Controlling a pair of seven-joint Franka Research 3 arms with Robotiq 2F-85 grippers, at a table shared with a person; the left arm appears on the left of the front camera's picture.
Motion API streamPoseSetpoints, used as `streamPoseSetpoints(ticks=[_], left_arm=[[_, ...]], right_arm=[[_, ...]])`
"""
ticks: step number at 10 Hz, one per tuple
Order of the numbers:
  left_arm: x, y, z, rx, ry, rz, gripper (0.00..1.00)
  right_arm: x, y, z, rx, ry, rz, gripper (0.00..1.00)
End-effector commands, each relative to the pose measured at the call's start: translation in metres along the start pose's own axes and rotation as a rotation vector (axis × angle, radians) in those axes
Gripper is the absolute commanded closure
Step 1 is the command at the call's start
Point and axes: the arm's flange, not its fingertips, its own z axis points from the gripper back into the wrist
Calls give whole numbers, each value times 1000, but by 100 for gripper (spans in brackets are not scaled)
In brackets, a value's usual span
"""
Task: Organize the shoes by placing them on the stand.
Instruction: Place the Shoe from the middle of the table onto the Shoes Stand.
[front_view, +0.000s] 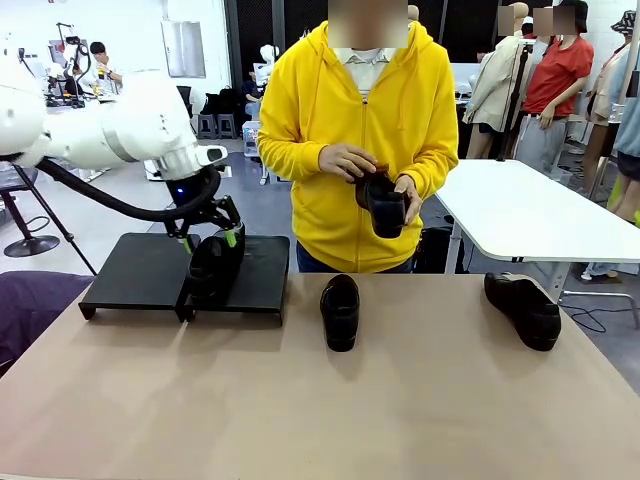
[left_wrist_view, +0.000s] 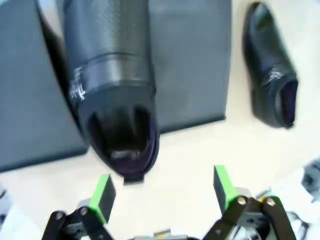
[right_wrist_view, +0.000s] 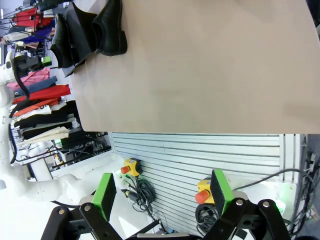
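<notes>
My left pincer (left_wrist_view: 162, 176) spread wide, holding nothing; shoe (left_wrist_view: 112, 90) lies on stand (left_wrist_view: 192, 60), heel just beyond tips. My right pincer (right_wrist_view: 161, 175) wide open, empty.

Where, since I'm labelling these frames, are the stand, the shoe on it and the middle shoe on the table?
stand (front_view: 135, 268): front view, bare left panel.
shoe on the stand (left_wrist_view: 112, 42): left wrist view, its front upper.
middle shoe (front_view: 340, 305): front view, its upper.

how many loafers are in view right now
4: a loafer on the stand under the left gripper, one mid-table, one at its right end, one in the person's hands.
</notes>
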Motion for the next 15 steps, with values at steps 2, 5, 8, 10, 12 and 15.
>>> streamPoseSetpoints(ticks=[2, 5, 8, 10, 12, 15], left_arm=[[-61, 39, 75, 6, 119, -147, 0], [-172, 96, 133, -209, 42, -97, 0], [-321, 111, 124, -362, -129, 185, 0], [-370, 113, 93, -477, -274, 223, 0], [-353, 137, 85, -525, -309, 320, 0], [-372, 125, 95, -491, -227, 243, 0]], right_arm=[[-1, -1, 3, -16, 6, 17, 0], [-1, -1, 3, -16, 6, 17, 0], [-1, -1, 3, -16, 6, 17, 0], [-1, -1, 3, -16, 6, 17, 0], [-1, -1, 3, -16, 6, 17, 0], [-1, -1, 3, -16, 6, 17, 0]])
